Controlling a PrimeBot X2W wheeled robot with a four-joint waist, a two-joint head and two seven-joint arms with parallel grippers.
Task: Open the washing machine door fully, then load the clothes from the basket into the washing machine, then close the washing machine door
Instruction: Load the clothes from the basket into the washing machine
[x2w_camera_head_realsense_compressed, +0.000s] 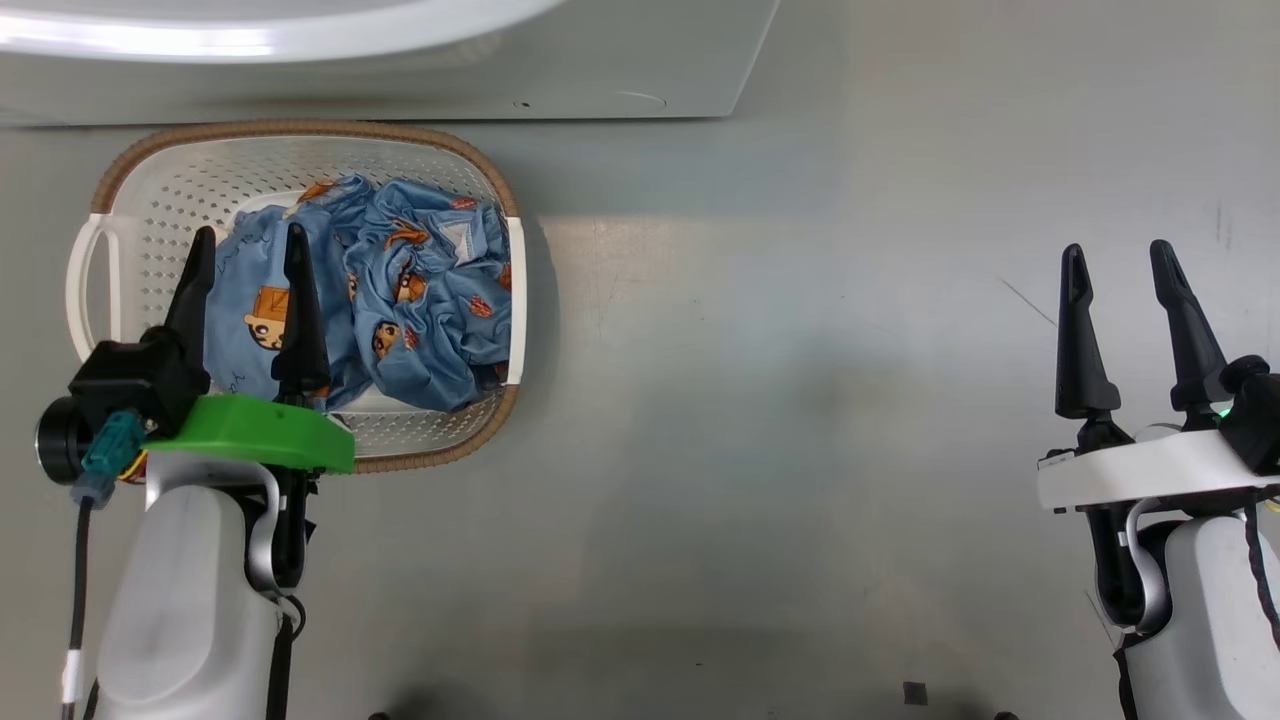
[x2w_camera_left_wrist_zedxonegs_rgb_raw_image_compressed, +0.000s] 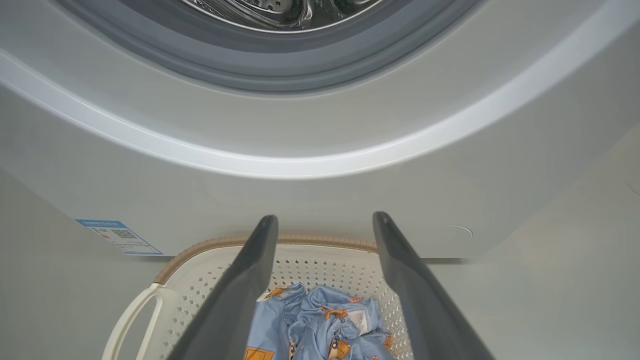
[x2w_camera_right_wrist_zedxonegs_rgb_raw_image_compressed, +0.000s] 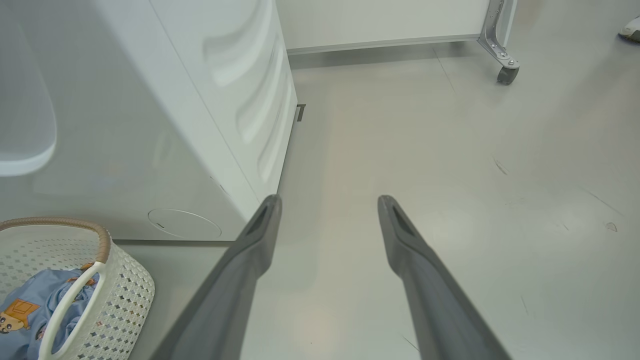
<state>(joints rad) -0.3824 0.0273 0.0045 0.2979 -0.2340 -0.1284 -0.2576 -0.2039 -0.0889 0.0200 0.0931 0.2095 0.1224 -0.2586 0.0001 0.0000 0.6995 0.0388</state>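
The cream basket (x2w_camera_head_realsense_compressed: 300, 131) with its brown rim stands on the floor just in front of the white washing machine (x2w_camera_head_realsense_compressed: 600, 70). Crumpled in it lie the light blue clothes (x2w_camera_head_realsense_compressed: 420, 290) with orange cartoon prints. My left gripper (x2w_camera_head_realsense_compressed: 250, 235) hangs open over the basket's left half, nothing between its fingers. In the left wrist view the gripper (x2w_camera_left_wrist_zedxonegs_rgb_raw_image_compressed: 325, 217) points at the machine's front, with the clothes (x2w_camera_left_wrist_zedxonegs_rgb_raw_image_compressed: 320, 320) below and the grey gasket (x2w_camera_left_wrist_zedxonegs_rgb_raw_image_compressed: 280, 75) and steel drum uncovered above. The washing machine door is out of view. My right gripper (x2w_camera_head_realsense_compressed: 1116, 250) stands open and empty over bare floor far to the right.
Grey floor (x2w_camera_head_realsense_compressed: 800, 350) stretches between basket and right arm. A blue QR sticker (x2w_camera_left_wrist_zedxonegs_rgb_raw_image_compressed: 117, 236) marks the machine's lower front. In the right wrist view the machine's side (x2w_camera_right_wrist_zedxonegs_rgb_raw_image_compressed: 240, 100), a castor wheel (x2w_camera_right_wrist_zedxonegs_rgb_raw_image_compressed: 505, 75) on a frame and a shoe (x2w_camera_right_wrist_zedxonegs_rgb_raw_image_compressed: 631, 29) appear.
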